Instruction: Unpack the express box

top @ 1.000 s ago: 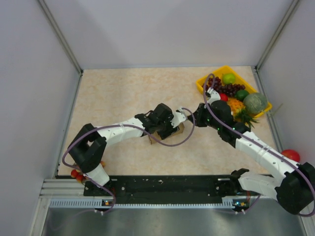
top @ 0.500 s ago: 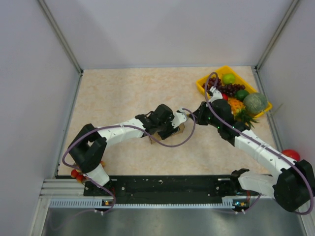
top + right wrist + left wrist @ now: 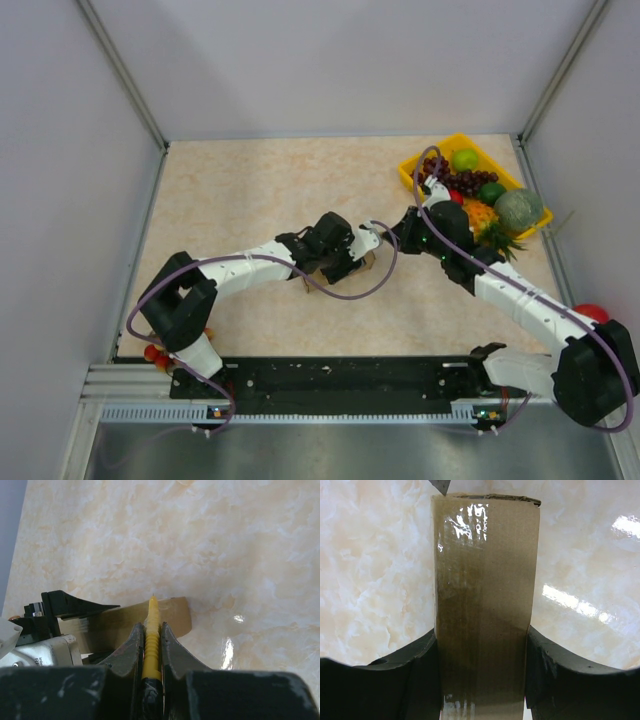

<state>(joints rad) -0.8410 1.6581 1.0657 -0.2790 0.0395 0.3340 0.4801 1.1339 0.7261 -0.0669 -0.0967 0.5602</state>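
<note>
Shifted slightly: right arm elbow, since earlier frame. Small brown cardboard express box [image 3: 485, 605], taped, mid-table on beige marbled tabletop [image 3: 250, 190], clamped between left gripper [image 3: 482, 680] fingers. Right gripper [image 3: 152, 645] closed on thin yellow blade tool [image 3: 151, 630], tip at box edge. Pale enclosure walls [image 3: 330, 60] around; yellow plastic fruit tray [image 3: 443, 147] far right.

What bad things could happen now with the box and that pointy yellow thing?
The left hand holds the express box by its sides only; a push from the yellow tool might slide or tip it. The right hand pinches that thin tool, so it may twist or slip. Its tip could also miss the shiny tape.
</note>
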